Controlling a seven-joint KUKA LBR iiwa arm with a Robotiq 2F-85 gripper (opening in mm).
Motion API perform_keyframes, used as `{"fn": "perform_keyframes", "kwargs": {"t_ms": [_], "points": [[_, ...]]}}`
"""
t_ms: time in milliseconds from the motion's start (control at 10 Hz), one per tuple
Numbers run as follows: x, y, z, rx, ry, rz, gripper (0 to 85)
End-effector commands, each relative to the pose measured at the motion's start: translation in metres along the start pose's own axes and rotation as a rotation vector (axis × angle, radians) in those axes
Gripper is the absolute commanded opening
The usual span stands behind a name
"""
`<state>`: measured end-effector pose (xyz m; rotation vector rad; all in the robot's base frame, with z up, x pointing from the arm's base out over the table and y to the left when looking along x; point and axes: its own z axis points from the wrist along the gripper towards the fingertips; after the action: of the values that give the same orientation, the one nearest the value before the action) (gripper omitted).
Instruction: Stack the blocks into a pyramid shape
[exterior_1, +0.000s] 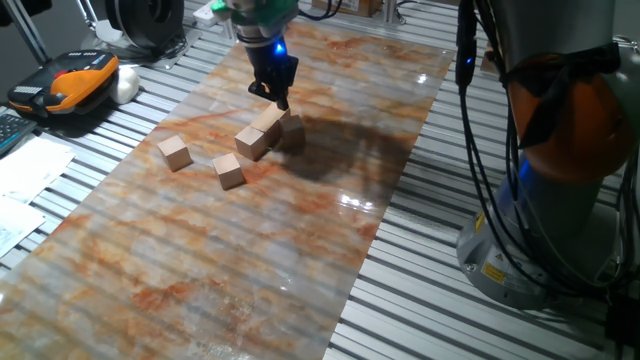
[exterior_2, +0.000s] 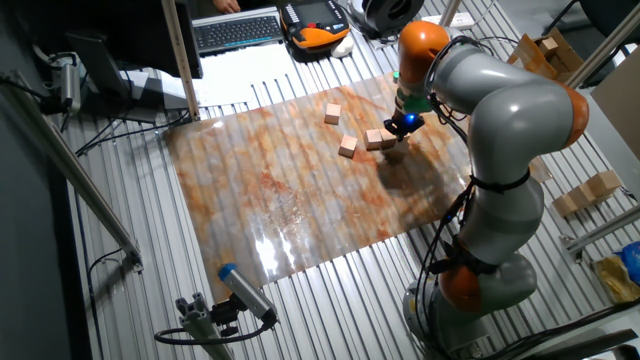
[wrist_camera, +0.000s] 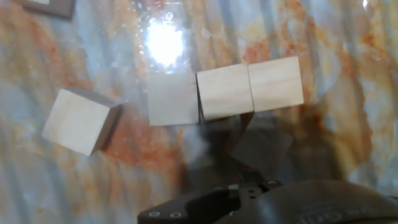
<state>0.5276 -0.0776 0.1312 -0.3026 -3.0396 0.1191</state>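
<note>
Gripper over a row of cubes

The black two-finger gripper (exterior_1: 281, 97) hung just above three touching light tan wooden cubes (wrist_camera: 225, 91) in a row on the marbled orange-grey worktop (exterior_1: 250, 260). Its jaws were pressed together. In the hand view, a fourth cube (wrist_camera: 78, 121) lay at nine o'clock, and another cube (exterior_1: 174, 152) well apart

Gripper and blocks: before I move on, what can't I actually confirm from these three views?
- Row of blocks: the hand view looks straight down, so whether any cube is stacked is unclear.
- Top-left block: cut off by the hand view's edge.
</note>
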Motion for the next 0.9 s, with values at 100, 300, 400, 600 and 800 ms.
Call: {"fn": "perform_keyframes", "kwargs": {"t_ms": [100,300,400,600,800], "points": [[-0.010,-0.010,0.012,-0.008,-0.016,-0.019,0.0],[-0.014,-0.015,0.019,-0.014,-0.027,-0.022,0.0],[-0.014,-0.015,0.022,-0.011,-0.027,-0.022,0.0],[-0.011,-0.016,0.033,-0.018,-0.044,-0.021,0.0],[-0.009,-0.018,0.035,-0.031,-0.040,-0.034,0.0]]}}
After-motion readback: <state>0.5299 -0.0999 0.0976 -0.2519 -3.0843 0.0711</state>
